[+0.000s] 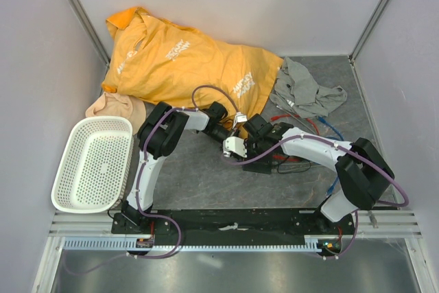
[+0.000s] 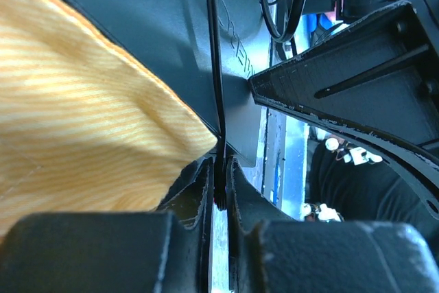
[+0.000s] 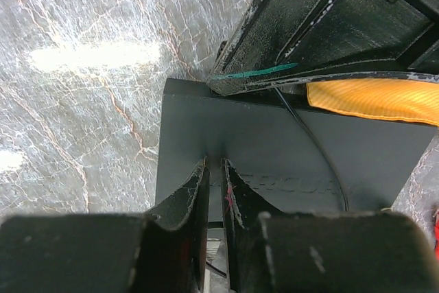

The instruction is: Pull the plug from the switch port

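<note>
The switch is a flat matte-black box lying on the marbled table, and the same box shows in the left wrist view. A thin black cable runs across its face and down between the fingers of my left gripper, which is shut on it just past the box's edge. The plug and the switch port are hidden behind those fingers. My right gripper has its jaws almost together with nothing between them, tips resting on the box's face. One of its fingers touches the box beside the cable.
An orange T-shirt lies at the back, with a fold of it right beside the box. A grey cloth is at the back right and a white mesh basket at the left. Red and blue cables lie to the right.
</note>
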